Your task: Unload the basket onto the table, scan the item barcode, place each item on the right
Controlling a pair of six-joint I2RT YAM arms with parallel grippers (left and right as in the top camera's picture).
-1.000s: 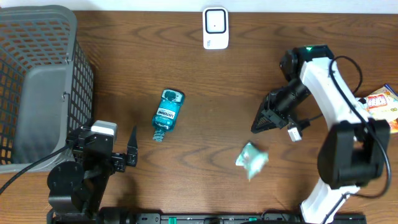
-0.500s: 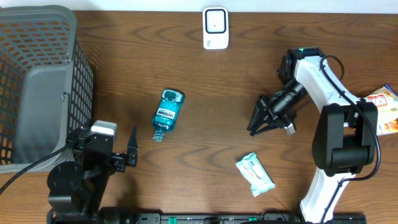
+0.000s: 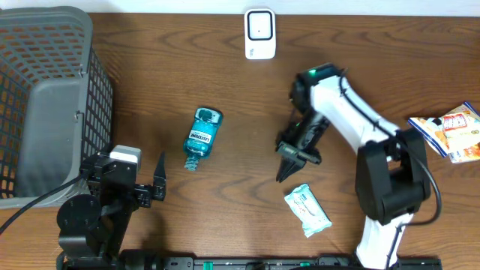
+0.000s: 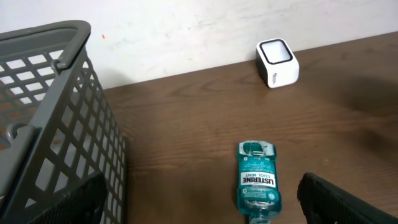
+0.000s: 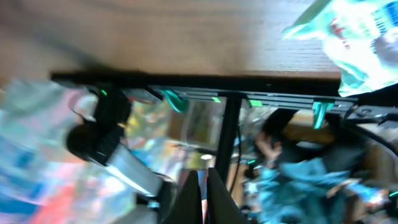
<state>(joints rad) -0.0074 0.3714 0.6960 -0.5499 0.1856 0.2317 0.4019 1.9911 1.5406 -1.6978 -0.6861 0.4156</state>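
Observation:
A teal Listerine mouthwash bottle [image 3: 202,137] lies on its side on the brown table, cap toward the front edge. The white barcode scanner [image 3: 260,34] stands at the back edge. A pale green wipes packet [image 3: 307,210] lies flat near the front. My right gripper [image 3: 283,174] is shut and empty, pointing down and forward just above and left of the packet. In the right wrist view its tips [image 5: 204,182] are pressed together and the packet [image 5: 354,37] shows at top right. My left gripper [image 3: 129,171] stands wide open left of the bottle. The bottle [image 4: 257,180] lies ahead, near its right finger [image 4: 342,202].
A grey mesh basket [image 3: 45,97] fills the left side and shows as the basket [image 4: 50,124] in the left wrist view. Colourful snack packets [image 3: 450,129] lie at the right edge. The scanner [image 4: 278,62] sits by the white wall.
The wipes packet fell from the right gripper and now lies still near the front. The right arm swung left and forward, its jaws closing. The left arm has not moved.

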